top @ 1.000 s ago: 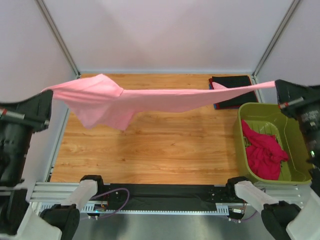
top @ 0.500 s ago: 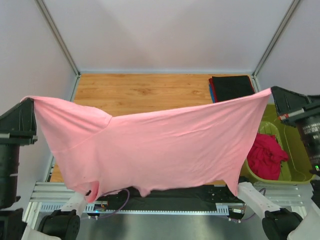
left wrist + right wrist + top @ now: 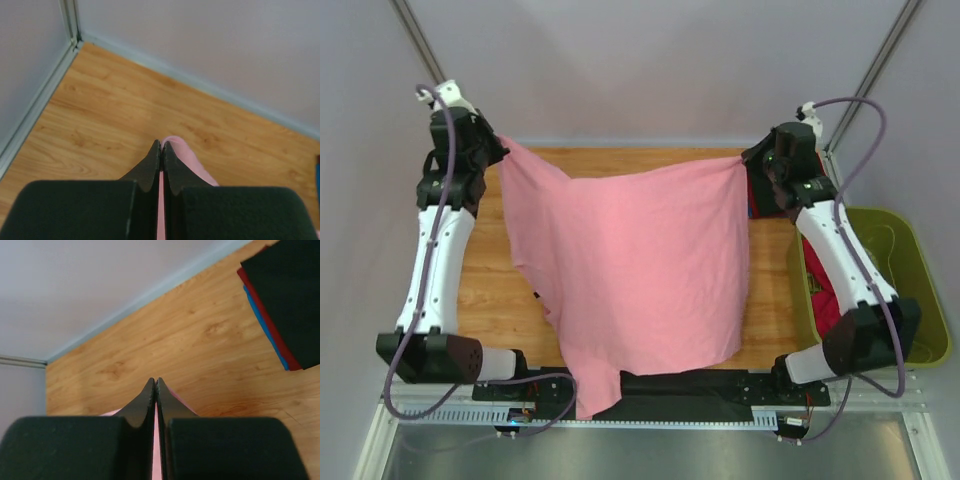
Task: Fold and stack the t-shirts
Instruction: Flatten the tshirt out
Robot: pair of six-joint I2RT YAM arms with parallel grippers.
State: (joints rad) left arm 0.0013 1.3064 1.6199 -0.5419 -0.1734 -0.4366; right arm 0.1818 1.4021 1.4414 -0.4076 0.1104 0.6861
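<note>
Left jaws and right jaws are each clamped on a far corner of the light pink t-shirt (image 3: 640,270). It is spread over the worktop (image 3: 485,270), reaching past the near edge. 3 folded t-shirts (image 3: 287,300) sit stacked at the far right.

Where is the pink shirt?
In the top view the pink shirt drapes across the wooden table, far corners pinched by the left pincer and right pincer.

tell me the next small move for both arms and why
Probably lower both arms together to lay the pink t-shirt flat on the table. The left gripper and right gripper each pinch a corner near the far edge. The cloth is spread wide, yet its hem spills over the near edge.
</note>
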